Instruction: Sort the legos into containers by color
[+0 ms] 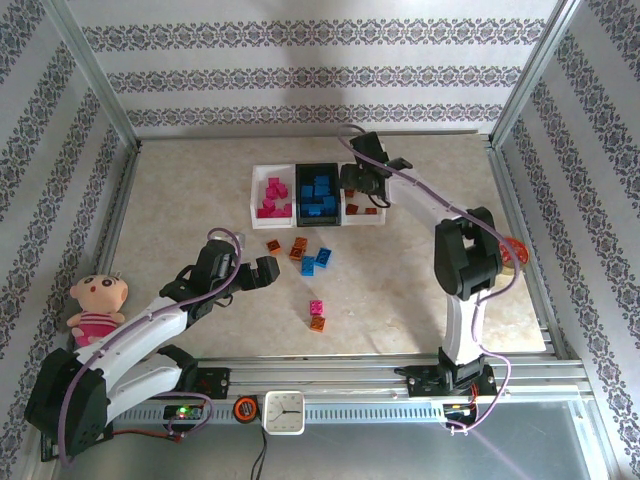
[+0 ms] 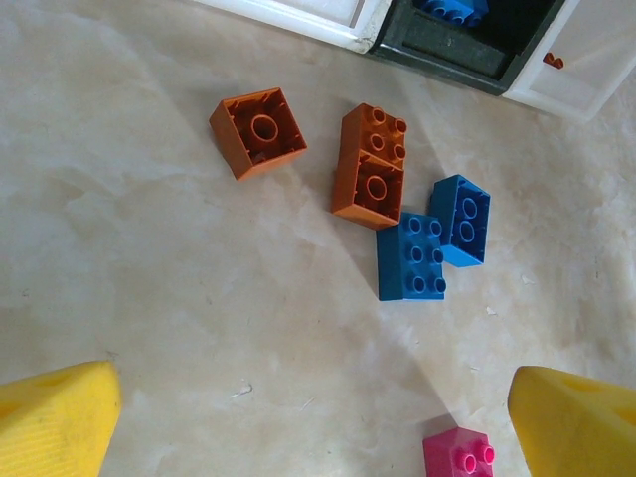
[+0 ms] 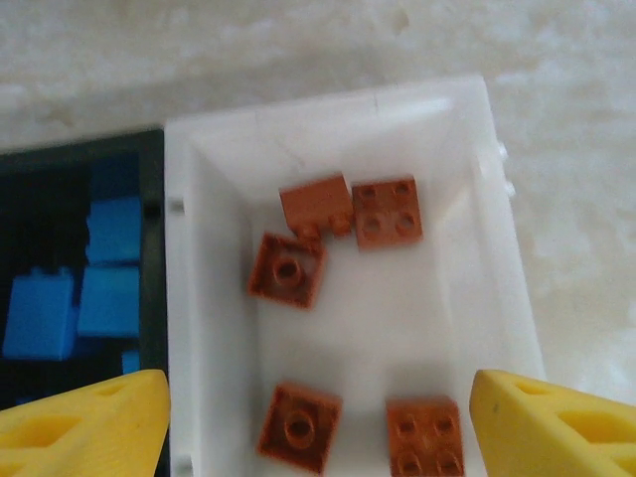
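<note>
Yellow fingertips of the right pincer [image 3: 318, 417] stand apart with nothing between them, above the right white container [image 3: 502, 248], where five orange legos [image 3: 288, 270] lie. The left pincer [image 2: 318, 417], likewise spread wide and empty, hangs beside loose legos [image 2: 257, 132] on the surface [image 2: 119, 298]. An orange pair [image 2: 370, 169] lies against two blue bricks [image 2: 410, 256], so closing there could catch both colours. The left wrist view reveals that contact; the top view adds the pink-filled container [image 1: 257, 218] and the black one [image 1: 318, 166].
</note>
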{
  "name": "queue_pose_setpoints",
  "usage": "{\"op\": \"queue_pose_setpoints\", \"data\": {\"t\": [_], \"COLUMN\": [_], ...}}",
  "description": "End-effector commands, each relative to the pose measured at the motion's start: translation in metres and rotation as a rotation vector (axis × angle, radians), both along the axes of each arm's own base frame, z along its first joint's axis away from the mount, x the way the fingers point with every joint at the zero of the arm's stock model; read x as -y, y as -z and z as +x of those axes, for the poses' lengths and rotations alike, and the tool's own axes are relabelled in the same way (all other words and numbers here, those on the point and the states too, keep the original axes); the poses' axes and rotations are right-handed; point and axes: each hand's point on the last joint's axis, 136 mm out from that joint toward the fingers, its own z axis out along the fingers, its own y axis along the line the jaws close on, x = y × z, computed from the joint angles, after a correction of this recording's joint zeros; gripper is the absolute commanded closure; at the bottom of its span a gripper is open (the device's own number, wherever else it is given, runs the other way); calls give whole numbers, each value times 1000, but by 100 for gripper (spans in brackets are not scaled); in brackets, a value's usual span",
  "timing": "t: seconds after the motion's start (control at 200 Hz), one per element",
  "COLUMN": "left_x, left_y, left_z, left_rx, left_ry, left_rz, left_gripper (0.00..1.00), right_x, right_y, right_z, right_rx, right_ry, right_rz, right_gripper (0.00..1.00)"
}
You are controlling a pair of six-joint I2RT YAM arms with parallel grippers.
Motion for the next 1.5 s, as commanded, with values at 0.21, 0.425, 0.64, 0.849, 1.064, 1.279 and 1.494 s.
{"op": "queue_pose_setpoints", "data": {"t": [0.21, 0.425, 0.64, 0.849, 1.064, 1.279, 1.494], "left_x": [-9, -17, -20, -20, -21, -21, -21], "left_y": [-12, -11, -11, -10, -11, -11, -11], "left_z": [3, 0, -3, -3, -2, -1, -1], "left_rx": [35, 38, 39, 37, 40, 35, 33], "left_ry": [-31, -54, -62, -64, -70, -67, -69], "left_rz": [13, 34, 39, 38, 43, 47, 45], "left_gripper": [0, 0, 0, 0, 0, 0, 0], "right_x": [-57, -95, -106, -97, -95, -111, -112], "right_y": [-2, 38, 72, 91, 103, 103, 108], "right_z": [-117, -172, -193, -195, -188, -175, -163], "right_rx": [-52, -136, -229, -267, -287, -263, -258], "right_ry": [-246, -492, -515, -492, -470, -470, -434], "right_rz": [106, -46, -55, -134, -138, -108, -91], "right_gripper": [19, 19, 19, 32, 33, 29, 27]}}
